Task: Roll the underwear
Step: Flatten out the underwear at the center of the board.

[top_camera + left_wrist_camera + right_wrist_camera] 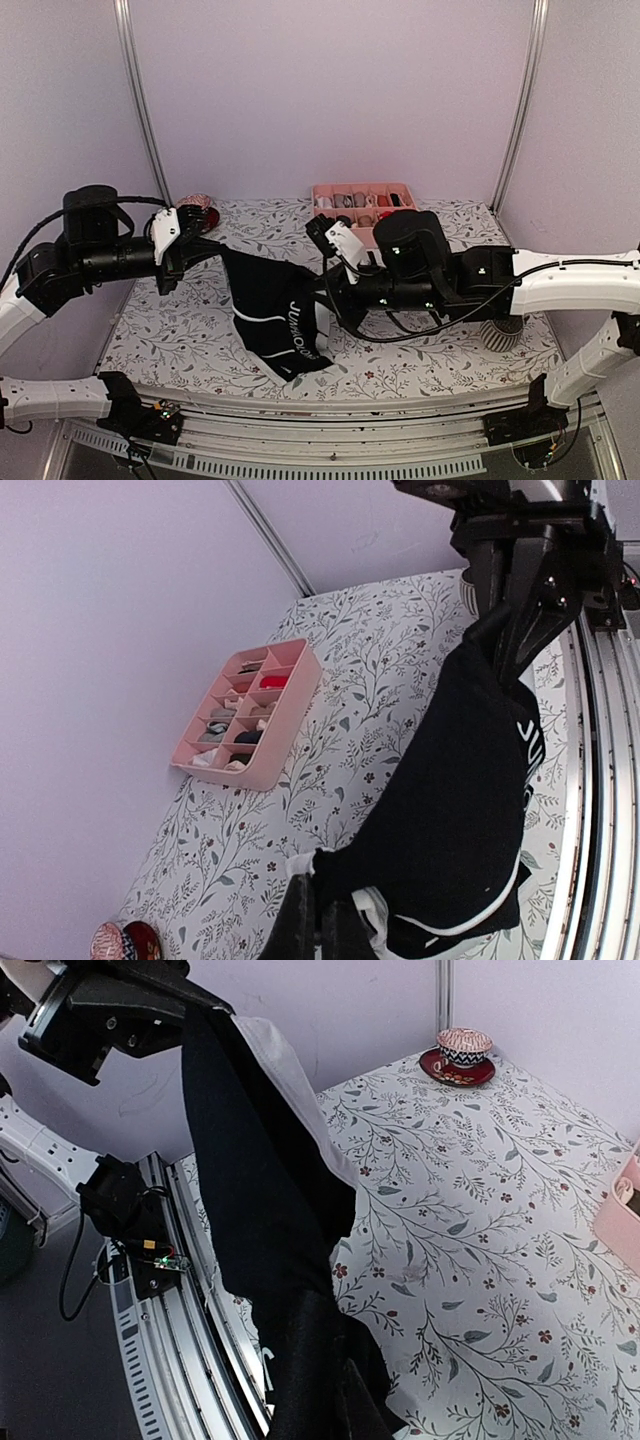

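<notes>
Black briefs (pixel 272 305) with a black waistband bearing white letters hang stretched above the table between both grippers. My left gripper (pixel 212 247) is shut on one upper corner; in the left wrist view its fingers (pixel 300 925) pinch the fabric (pixel 460 770) by a white edge. My right gripper (pixel 322 293) is shut on the opposite side. In the right wrist view the black cloth (pixel 250 1180) drapes over the fingers and hides them. The lower part of the briefs rests near the table's front edge. The briefs with the beige waistband are out of view.
A pink divided tray (pixel 325 190) with small bundles stands at the back centre, also seen in the left wrist view (pixel 290 695). A red and white patterned item (pixel 200 210) sits at the back left. A ribbed grey-white object (pixel 500 335) lies under the right arm. The floral cloth (pixel 170 330) covers the table.
</notes>
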### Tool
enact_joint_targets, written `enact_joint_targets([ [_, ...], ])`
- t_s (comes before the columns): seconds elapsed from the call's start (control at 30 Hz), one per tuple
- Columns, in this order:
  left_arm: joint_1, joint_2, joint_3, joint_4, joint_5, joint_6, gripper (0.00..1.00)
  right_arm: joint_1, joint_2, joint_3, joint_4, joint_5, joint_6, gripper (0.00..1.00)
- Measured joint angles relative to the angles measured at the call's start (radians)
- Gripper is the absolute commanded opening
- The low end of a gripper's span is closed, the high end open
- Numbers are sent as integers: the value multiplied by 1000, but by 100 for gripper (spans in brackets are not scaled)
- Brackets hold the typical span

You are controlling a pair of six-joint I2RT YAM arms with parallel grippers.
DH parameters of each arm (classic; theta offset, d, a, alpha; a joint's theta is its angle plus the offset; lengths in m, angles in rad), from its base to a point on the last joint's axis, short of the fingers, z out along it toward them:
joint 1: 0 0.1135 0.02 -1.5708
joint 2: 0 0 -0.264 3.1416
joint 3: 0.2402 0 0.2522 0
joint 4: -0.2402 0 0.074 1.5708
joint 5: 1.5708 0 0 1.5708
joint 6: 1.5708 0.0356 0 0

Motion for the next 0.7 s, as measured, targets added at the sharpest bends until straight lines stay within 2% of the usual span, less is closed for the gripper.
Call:
enact_joint_targets([
  [0.2, -16, 44, 6, 8, -10, -14, 0, -74, 65, -10, 59, -115, -31, 12],
  [0.43, -43, 141, -79, 106, -143, -44, 0, -269, 267, -20, 116, -283, -35, 11],
  [0.57, -44, 265, -111, 195, -233, -45, 0, -361, 366, -11, 129, -342, -34, 11],
  [0.7, -44, 438, -121, 286, -304, -43, 0, -399, 470, 28, 127, -374, -36, 11],
])
